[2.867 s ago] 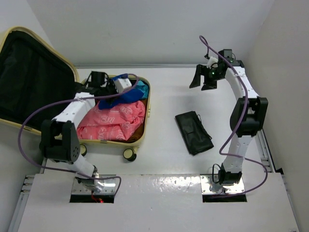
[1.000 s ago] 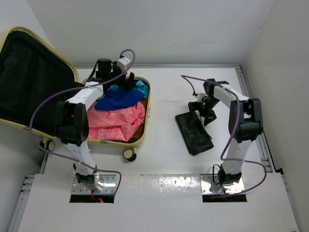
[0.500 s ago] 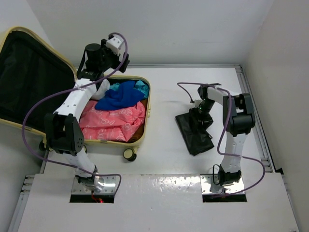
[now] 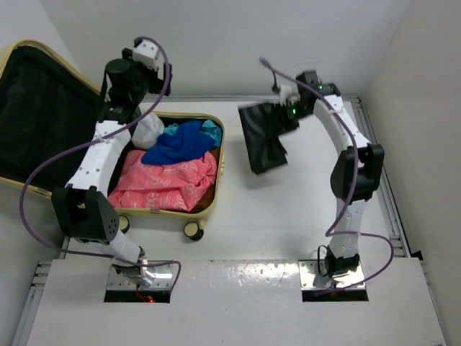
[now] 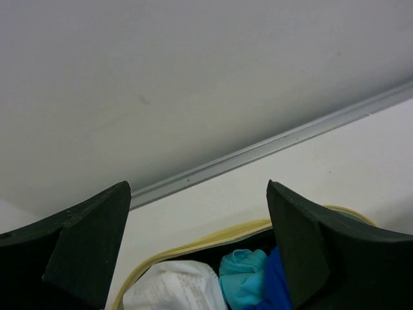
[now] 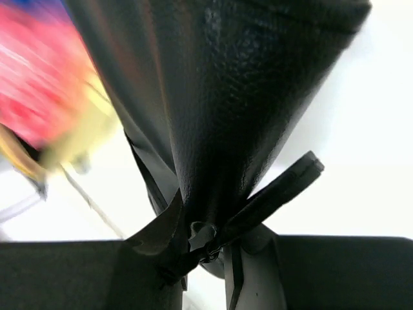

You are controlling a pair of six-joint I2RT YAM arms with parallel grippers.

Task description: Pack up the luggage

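Luggage [image 4: 43,122]: one (open); black pouch [image 4: 263,140]: one

Overhead: down on the whole counter [image 4: 288,216]. Left wrist: past luggage [image 5: 193,240] rim to the wall [image 5: 193,77]. Right wrist: tight on pouch [image 6: 245,97].

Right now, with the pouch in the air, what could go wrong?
1. The right gripper pinches the pouch by one end only, so it dangles; it may swing or slip.
2. The luggage is already heaped with clothes; the pouch may sit above the rim.
3. The left gripper hangs open over the luggage's far edge, where the arms might clash.
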